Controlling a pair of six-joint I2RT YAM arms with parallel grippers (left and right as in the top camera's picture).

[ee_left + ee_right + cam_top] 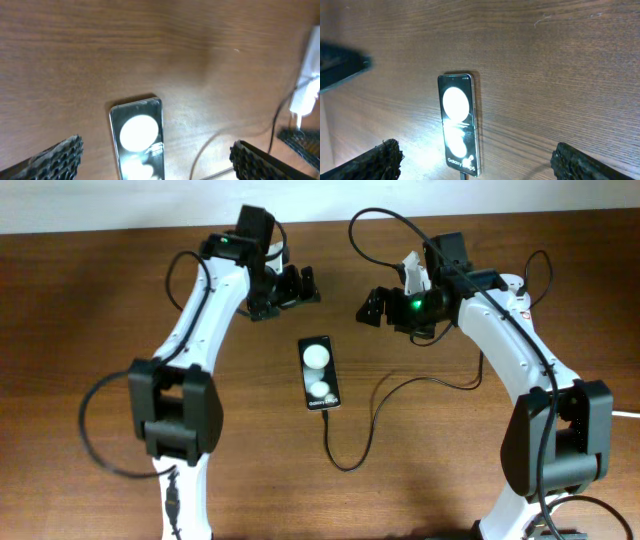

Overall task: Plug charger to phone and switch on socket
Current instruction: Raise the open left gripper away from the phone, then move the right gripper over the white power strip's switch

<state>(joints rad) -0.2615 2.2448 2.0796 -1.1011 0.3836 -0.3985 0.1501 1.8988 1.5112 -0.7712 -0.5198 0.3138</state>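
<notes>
Worktop (pixel 80 310) of brown wood carries both arms, which rise from its near edge and bend toward the far edge.

Left arm (pixel 205 300) reaches in from the left side. The left gripper (pixel 300 288) hangs above the far centre of the worktop. Its ribbed fingers (pixel 55 157) stand wide apart with nothing between them.

Right arm (pixel 510 340) reaches in from the right side. The right gripper (pixel 372 305) faces the left one across a gap. Its fingers (pixel 580 162) are also spread wide and hold nothing.

Phone (pixel 318 372) lies flat at the centre of the worktop, between and nearer than the two grippers, touched by neither. Its screen faces up, showing two white round blobs.

Charger (pixel 349 469) meets the phone's near short edge with its plug tip; full seating cannot be confirmed. The thin cable loops toward the near edge, then runs right and passes under the right arm.

White block (pixel 306 95) shows at the right border of the left wrist view with a thin black cable leading to it. It is the camera mount on the right gripper.
</notes>
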